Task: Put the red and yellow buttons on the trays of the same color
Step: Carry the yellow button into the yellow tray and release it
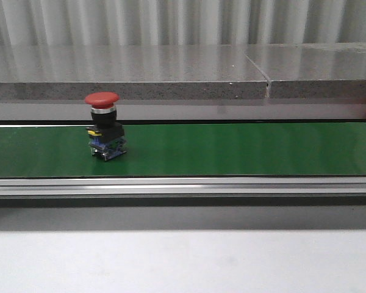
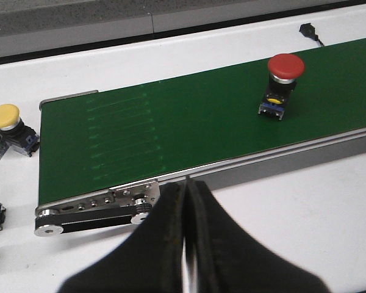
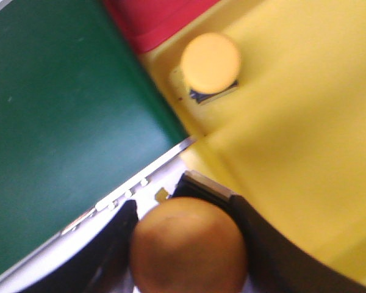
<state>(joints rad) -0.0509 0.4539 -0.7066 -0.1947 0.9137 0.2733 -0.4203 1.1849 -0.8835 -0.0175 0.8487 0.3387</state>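
**One yellow button in the tray, one in the fingers**

One yellow-capped push button (image 3: 210, 64) stands cap-up in the yellow plastic tray (image 3: 305, 128). The right fingers (image 3: 189, 244) grip a second yellow-capped button (image 3: 189, 250) beside it. A red mushroom-capped button (image 1: 104, 125) stands upright on the green conveyor belt (image 1: 232, 149). The left fingers (image 2: 186, 226) are pressed together, empty.

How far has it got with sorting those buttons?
One yellow button already sits on the yellow tray. The right gripper holds a second yellow button near that tray. The red button waits on the green belt, and another yellow-capped button lies beside the belt's end. The left gripper is shut and empty.
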